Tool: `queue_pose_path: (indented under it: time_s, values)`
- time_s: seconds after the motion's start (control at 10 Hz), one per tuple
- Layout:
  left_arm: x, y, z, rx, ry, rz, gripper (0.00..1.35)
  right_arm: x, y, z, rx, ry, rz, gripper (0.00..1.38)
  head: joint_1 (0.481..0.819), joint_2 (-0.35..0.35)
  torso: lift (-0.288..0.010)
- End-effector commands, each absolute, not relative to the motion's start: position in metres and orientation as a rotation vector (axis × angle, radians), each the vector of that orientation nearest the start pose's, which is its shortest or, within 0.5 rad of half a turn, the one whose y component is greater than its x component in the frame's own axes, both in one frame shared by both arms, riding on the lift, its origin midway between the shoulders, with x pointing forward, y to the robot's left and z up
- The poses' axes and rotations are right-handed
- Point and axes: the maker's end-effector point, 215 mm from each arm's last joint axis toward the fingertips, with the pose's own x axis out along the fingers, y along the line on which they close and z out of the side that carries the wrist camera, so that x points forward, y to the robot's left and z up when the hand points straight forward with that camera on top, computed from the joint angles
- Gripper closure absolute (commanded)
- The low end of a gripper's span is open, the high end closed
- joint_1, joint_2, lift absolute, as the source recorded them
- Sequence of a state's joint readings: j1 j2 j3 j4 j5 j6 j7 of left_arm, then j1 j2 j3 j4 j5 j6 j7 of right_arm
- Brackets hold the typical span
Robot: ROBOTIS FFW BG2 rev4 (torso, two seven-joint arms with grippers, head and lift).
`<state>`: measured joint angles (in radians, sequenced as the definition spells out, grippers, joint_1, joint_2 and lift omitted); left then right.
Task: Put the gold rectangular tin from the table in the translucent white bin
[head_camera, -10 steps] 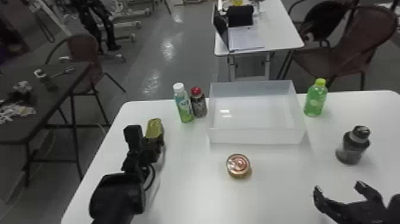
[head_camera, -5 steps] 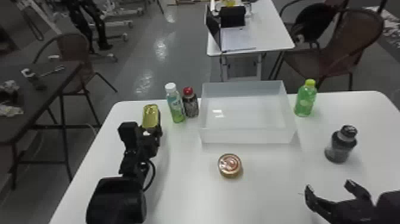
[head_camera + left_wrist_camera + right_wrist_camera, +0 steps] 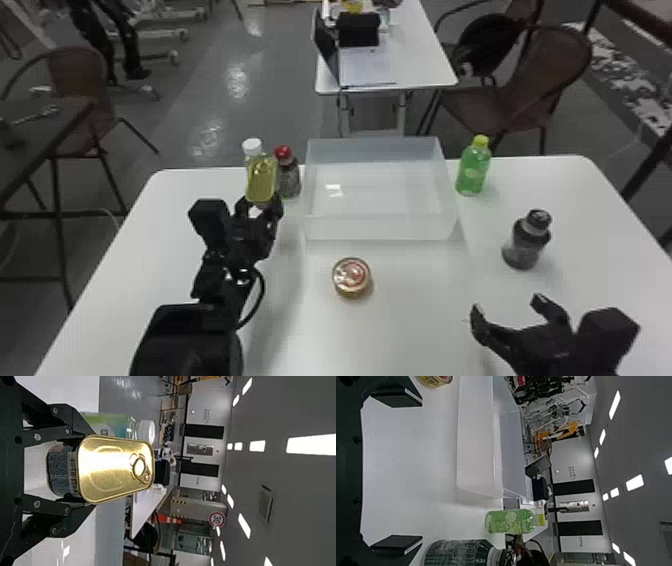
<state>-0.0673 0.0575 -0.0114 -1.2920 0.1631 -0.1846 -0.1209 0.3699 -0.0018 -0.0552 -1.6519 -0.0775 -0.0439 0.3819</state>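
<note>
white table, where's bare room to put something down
Bare: between the round tin and the right gripper, and between the translucent bin and the dark bottle. Crowded: back left, gold tin in left gripper near white-capped bottle and red-capped bottle.

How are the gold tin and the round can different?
The gold tin is a rectangle with rounded corners, but the round can is a circle. The tin is up in the left hand, while the can sits on the table. The tin's lid is plain gold; the can's top has red on it. Both have some gold colour.
</note>
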Motion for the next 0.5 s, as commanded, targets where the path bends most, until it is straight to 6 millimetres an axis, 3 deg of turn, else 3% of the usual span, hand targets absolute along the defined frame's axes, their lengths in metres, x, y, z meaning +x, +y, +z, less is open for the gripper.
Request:
queue_pose_path:
  time_s: [0.0, 0.2, 0.4]
  values:
    - [0.606, 0.184, -0.387, -0.118, 0.018, -0.191, 0.82, 0.447, -0.183, -0.471, 0.105, 0.227, 0.315, 0.09, 0.695, 0.054, -0.056]
    - [0.620, 0.134, -0.376, -0.101, 0.043, -0.333, 0.82, 0.450, -0.182, -0.471, 0.105, 0.223, 0.316, 0.09, 0.695, 0.001, -0.056]
    - [0.642, 0.100, -0.375, -0.098, 0.068, -0.454, 0.82, 0.451, -0.182, -0.471, 0.106, 0.222, 0.316, 0.09, 0.695, -0.058, -0.056]
